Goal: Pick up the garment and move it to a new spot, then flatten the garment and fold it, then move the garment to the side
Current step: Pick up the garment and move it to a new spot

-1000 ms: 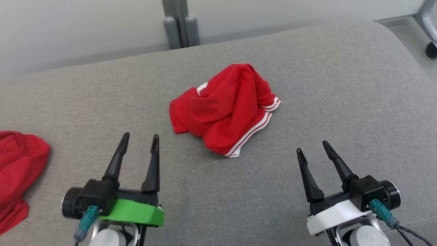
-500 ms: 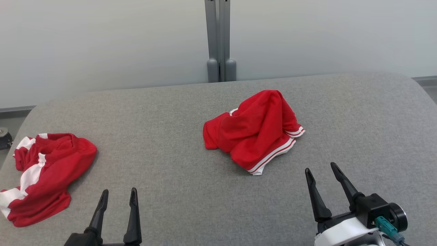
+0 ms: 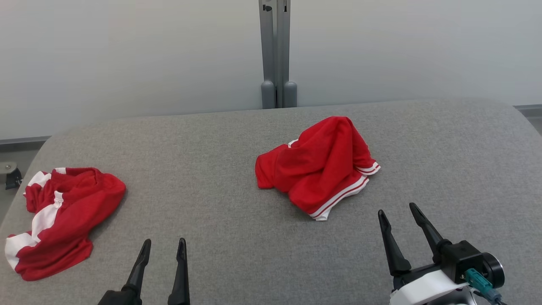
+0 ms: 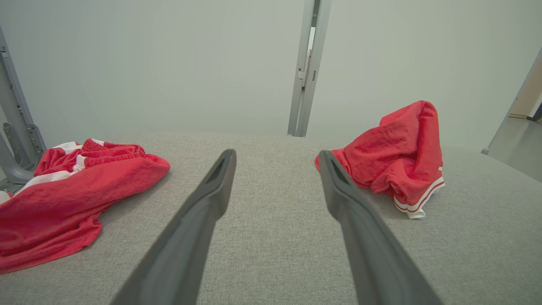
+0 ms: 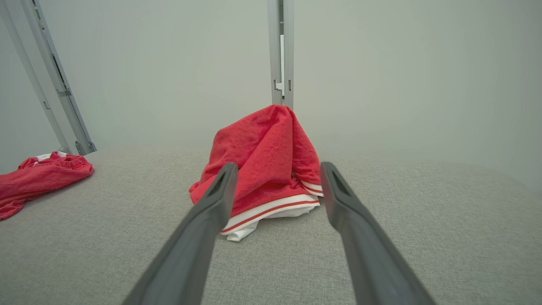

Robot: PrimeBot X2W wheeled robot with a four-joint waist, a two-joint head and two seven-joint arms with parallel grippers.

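Observation:
A crumpled red garment (image 3: 322, 165) with white striped trim lies heaped near the middle of the grey padded table (image 3: 220, 220); it also appears as the garment (image 4: 398, 152) and the garment (image 5: 264, 165) in the wrist views. My left gripper (image 3: 164, 248) stands open at the bottom edge, well to the garment's near left, holding nothing. My right gripper (image 3: 398, 211) is open too, just short of the garment's near right corner, its fingers (image 5: 211, 203) pointing at the striped hem. Nothing sits between either pair of fingers.
A second red and white garment (image 3: 59, 218) lies bunched at the table's left edge, also seen as the second garment (image 4: 72, 186). A grey metal post (image 3: 277, 55) rises behind the table against a pale wall. A caster (image 3: 10, 178) shows at far left on the floor.
The head camera has tilted up and turned left, so more of the wall and the second garment came into view. My left gripper now sits lower in the picture. The garments lie as before.

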